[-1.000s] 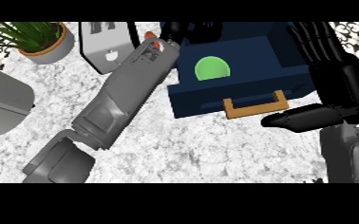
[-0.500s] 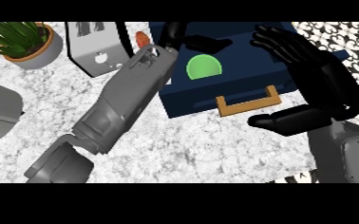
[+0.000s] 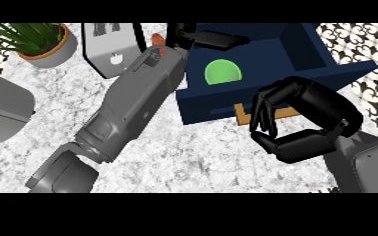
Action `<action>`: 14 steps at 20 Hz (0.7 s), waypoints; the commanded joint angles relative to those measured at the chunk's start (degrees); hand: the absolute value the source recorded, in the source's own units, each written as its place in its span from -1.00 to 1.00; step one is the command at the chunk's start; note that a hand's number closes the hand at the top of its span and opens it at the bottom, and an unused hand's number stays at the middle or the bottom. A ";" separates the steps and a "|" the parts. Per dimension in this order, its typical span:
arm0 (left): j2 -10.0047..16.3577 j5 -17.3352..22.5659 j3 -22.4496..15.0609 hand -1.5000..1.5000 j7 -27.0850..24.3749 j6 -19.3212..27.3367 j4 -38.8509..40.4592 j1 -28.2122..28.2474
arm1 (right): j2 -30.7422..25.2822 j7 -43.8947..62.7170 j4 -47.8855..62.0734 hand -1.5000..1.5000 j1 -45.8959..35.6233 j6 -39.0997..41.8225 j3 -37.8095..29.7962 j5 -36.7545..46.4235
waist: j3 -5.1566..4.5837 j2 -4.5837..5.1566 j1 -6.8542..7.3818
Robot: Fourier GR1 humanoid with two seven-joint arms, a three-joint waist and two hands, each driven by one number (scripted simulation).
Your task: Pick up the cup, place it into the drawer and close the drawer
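While the cup (image 3: pixel 221 72) is sitting in the drawer (image 3: pixel 317 55), the right hand (image 3: pixel 306 127) is hanging curled, empty, by the handle (image 3: pixel 246 113); the open left hand (image 3: pixel 212 39) at the far rim likely needs clearing before pushing squarely.

One camera only, head view, set above the counter (image 3: pixel 199 165), facing steeply down, close in, open drawer (image 3: pixel 310 60) at upper right, potted plant (image 3: pixel 37 40) cut by upper left corner
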 commanded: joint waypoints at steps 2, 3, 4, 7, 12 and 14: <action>0.00 1.78 0.58 -1.00 -3.58 1.06 1.82 -0.27 | -5.59 3.27 -2.70 -1.00 3.96 2.90 3.47 7.31 | 0.02 -0.86 2.73; 0.00 3.00 0.63 -1.00 -1.61 2.25 1.45 -1.24 | -5.66 1.37 -1.05 -1.00 5.20 2.54 3.54 10.43 | 0.08 -1.03 3.79; 0.00 2.32 1.80 -1.00 -2.37 0.80 2.24 -0.81 | -6.53 1.18 -2.19 -1.00 3.45 1.35 4.04 15.02 | 0.04 -1.14 5.42; 0.00 5.31 0.46 -1.00 -2.80 2.54 0.92 0.28 | -5.12 -1.53 -1.93 -1.00 5.37 -2.19 7.97 24.52 | 0.08 -1.22 5.29; 0.00 5.92 1.98 -1.00 -7.02 -1.57 -0.48 4.85 | -2.65 -10.49 11.99 -1.00 8.18 -10.68 12.60 37.82 | 0.11 -1.21 8.72; 0.00 5.10 1.63 -1.00 -4.88 -1.45 -2.95 5.85 | -1.13 -10.82 18.89 -1.00 6.65 -12.43 14.34 40.41 | 0.09 -1.84 10.76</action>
